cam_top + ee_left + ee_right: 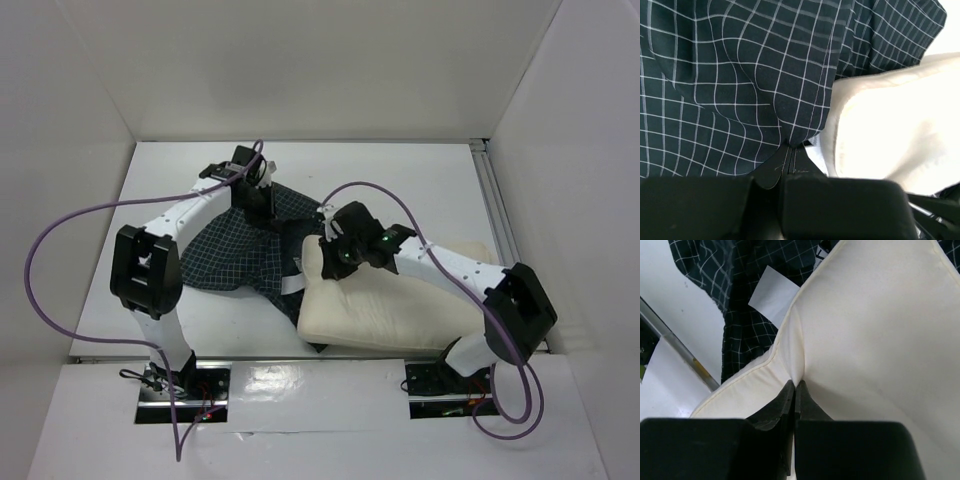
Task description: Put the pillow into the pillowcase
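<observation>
The cream pillow (390,305) lies on the table at centre right; it also fills the right wrist view (875,330). The dark checked pillowcase (235,255) lies crumpled to its left, its edge under the pillow's left end, and shows in the left wrist view (740,85). My left gripper (257,205) is shut on a fold of the pillowcase (790,146) beside the pillow's edge (890,125). My right gripper (330,255) is shut on a pinch of the pillow's fabric near its left end (796,382).
White walls enclose the table (400,175) on three sides. A metal rail (495,200) runs along the right edge. A white label (772,295) lies on the pillowcase by the pillow's corner. Purple cables (60,235) loop off both arms.
</observation>
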Available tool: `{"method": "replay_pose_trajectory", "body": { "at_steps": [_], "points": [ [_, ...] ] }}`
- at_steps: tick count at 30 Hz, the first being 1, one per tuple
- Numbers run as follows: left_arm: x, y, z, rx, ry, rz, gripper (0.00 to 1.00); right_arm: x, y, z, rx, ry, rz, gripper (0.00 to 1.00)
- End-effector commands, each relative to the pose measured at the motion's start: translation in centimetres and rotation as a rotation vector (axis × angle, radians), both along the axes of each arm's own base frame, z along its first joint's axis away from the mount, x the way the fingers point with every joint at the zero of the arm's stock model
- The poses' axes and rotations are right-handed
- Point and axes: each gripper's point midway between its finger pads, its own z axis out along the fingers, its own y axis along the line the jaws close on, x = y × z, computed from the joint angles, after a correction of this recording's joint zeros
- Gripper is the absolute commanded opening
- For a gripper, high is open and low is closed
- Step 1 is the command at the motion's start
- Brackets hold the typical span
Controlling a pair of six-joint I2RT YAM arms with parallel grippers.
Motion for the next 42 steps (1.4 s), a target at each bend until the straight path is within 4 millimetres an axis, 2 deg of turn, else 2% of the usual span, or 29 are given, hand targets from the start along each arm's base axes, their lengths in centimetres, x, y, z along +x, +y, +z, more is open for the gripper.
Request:
{"method": "replay_pose_trajectory", "body": {
  "at_steps": [1,2,4,5,7,8,9,12,14,19,24,25,26,28,31,32,33,34,35,37,39,40,41,42],
  "points": [
    [-1.3,-1.1,2.2,-0.054,-0.063,-0.066,0.00,0.4,2.6,1.8,0.081,-0.023,0.096,0.00],
    [-1.5,-1.0,2.3,-0.055,-0.065,-0.066,0.00,1.3,3.1,2.5,0.088,-0.043,0.089,0.00],
    [-2.1,-1.3,3.2,-0.063,-0.093,-0.099,0.00,2.3,3.8,2.2,0.076,-0.046,0.079,0.00],
    [-2.5,-1.2,3.1,-0.061,-0.087,-0.099,0.00,3.2,4.3,3.2,0.086,-0.072,0.071,0.00],
    [-3.1,-1.4,3.6,-0.070,-0.101,-0.124,0.00,4.2,4.8,2.9,0.067,-0.078,0.066,0.00],
    [-3.6,-1.6,3.1,-0.063,-0.091,-0.140,0.00,5.1,5.4,4.0,0.082,-0.105,0.059,0.00],
    [-4.0,-1.4,3.1,-0.063,-0.091,-0.141,0.00,5.8,5.1,3.4,0.058,-0.094,0.040,0.00],
    [-4.7,-1.1,3.1,-0.056,-0.083,-0.148,0.00,6.9,5.2,3.8,0.058,-0.097,0.014,0.00],
    [-5.1,-0.7,3.1,-0.019,-0.096,-0.150,0.00,8.5,4.4,4.4,0.074,-0.099,-0.026,0.00],
    [-5.4,0.1,2.6,0.021,-0.078,-0.143,0.00,9.4,4.5,5.9,0.118,-0.131,-0.068,0.00],
    [-5.3,-0.6,4.2,-0.021,-0.105,-0.168,0.00,13.0,3.9,7.6,0.170,-0.199,-0.187,0.00],
    [-5.3,-0.6,4.2,-0.021,-0.105,-0.169,0.00,14.0,3.8,7.6,0.157,-0.212,-0.228,0.00],
    [-5.2,-0.8,5.1,-0.036,-0.124,-0.173,0.00,14.7,3.8,6.6,0.130,-0.210,-0.249,0.00],
    [-5.3,-1.0,5.5,-0.045,-0.122,-0.179,0.00,16.3,3.7,5.7,0.123,-0.215,-0.301,0.00],
    [-5.5,-1.5,6.1,-0.056,-0.131,-0.201,0.00,17.9,4.4,6.0,0.175,-0.227,-0.373,0.00],
    [-5.5,-1.8,6.6,-0.077,-0.135,-0.211,0.00,18.5,5.2,6.2,0.194,-0.240,-0.384,0.00],
    [-5.7,-2.0,6.7,-0.090,-0.127,-0.210,0.00,18.6,5.5,5.8,0.192,-0.239,-0.399,0.00],
    [-5.2,-2.3,7.3,-0.102,-0.139,-0.215,0.00,19.5,5.6,6.1,0.183,-0.268,-0.447,0.00],
    [-5.1,-2.6,7.8,-0.118,-0.147,-0.223,0.00,19.7,6.0,4.8,0.162,-0.256,-0.460,0.00],
    [-4.4,-3.0,7.8,-0.122,-0.144,-0.215,0.00,20.2,6.2,4.1,0.174,-0.234,-0.510,0.00],
    [-4.3,-3.4,7.3,-0.122,-0.125,-0.215,0.00,20.8,6.3,5.0,0.254,-0.215,-0.532,0.00],
    [-3.9,-3.6,7.3,-0.122,-0.127,-0.215,0.00,20.2,6.9,5.6,0.288,-0.203,-0.494,0.05],
    [-3.4,-3.6,6.5,-0.109,-0.107,-0.201,0.00,19.9,6.1,6.7,0.310,-0.213,-0.507,0.17],
    [-3.6,-3.5,5.8,-0.100,-0.076,-0.200,0.00,19.6,5.7,7.4,0.314,-0.226,-0.501,0.36]
  ]
}}
